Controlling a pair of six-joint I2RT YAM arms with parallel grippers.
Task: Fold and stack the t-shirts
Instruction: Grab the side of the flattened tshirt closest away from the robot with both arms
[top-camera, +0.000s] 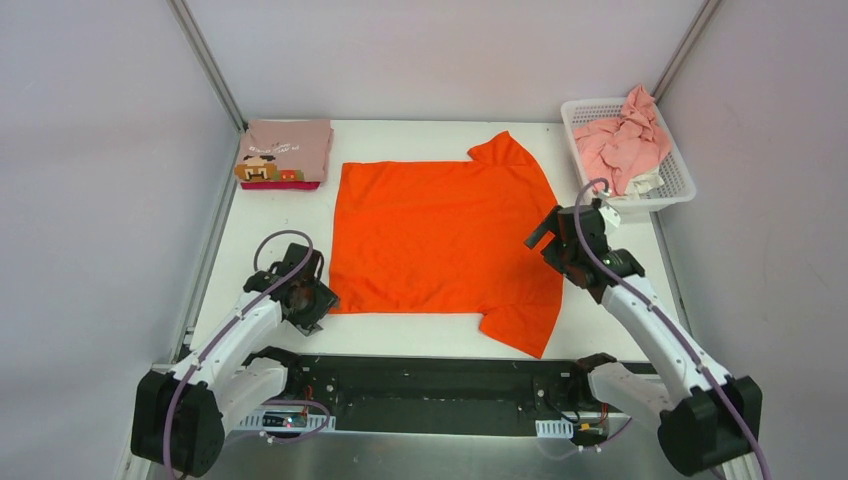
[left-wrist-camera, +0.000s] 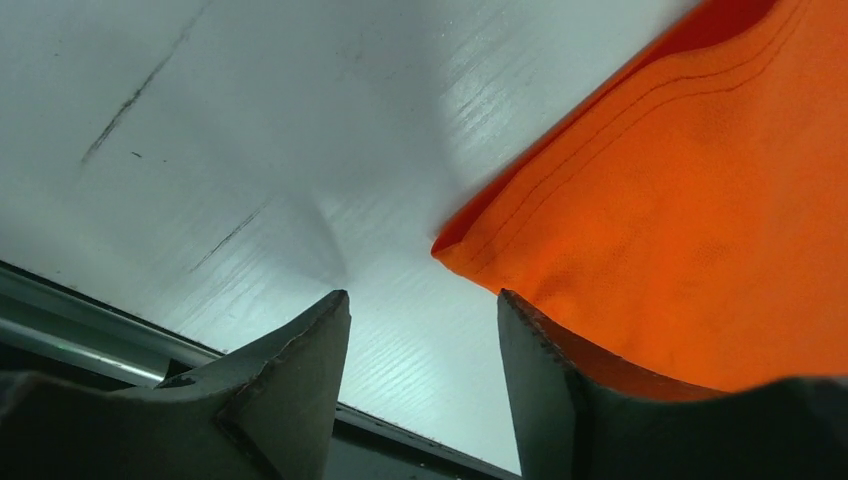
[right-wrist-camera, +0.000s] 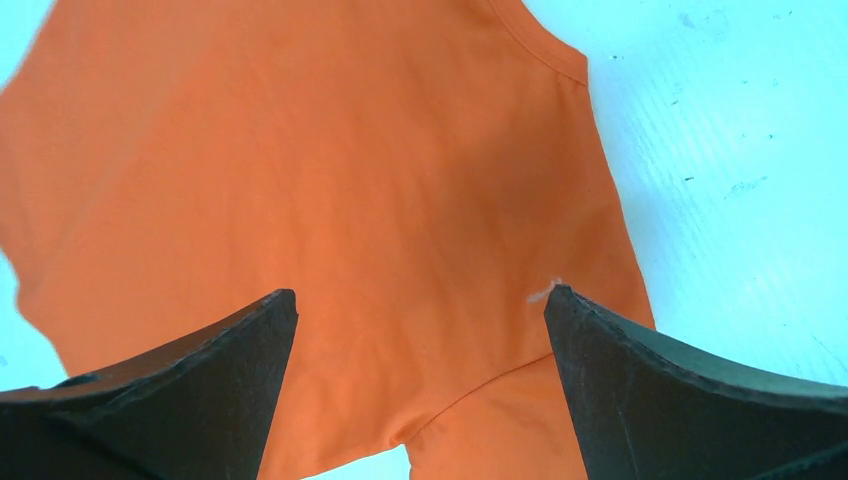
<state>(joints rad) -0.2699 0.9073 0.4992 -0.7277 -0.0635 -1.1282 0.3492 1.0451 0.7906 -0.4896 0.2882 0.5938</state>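
Observation:
A bright orange t-shirt (top-camera: 440, 235) lies spread flat in the middle of the white table (top-camera: 260, 230), with one sleeve toward the back and one toward the front. My left gripper (top-camera: 320, 306) sits low at its near-left hem corner (left-wrist-camera: 470, 250). The jaws stand apart over bare table, and its right finger (left-wrist-camera: 545, 380) lies along the cloth edge. My right gripper (top-camera: 545, 243) hovers open over the shirt's right side, above the seam where sleeve meets body (right-wrist-camera: 470, 395). A folded dusty-pink t-shirt with a pixel face (top-camera: 288, 150) rests on a magenta one (top-camera: 290, 185) at the back left.
A white lattice basket (top-camera: 680, 185) at the back right holds crumpled light pink t-shirts (top-camera: 625, 140). Pale walls with metal uprights close in both sides. A dark rail (top-camera: 440, 385) runs along the table's near edge between the arm bases.

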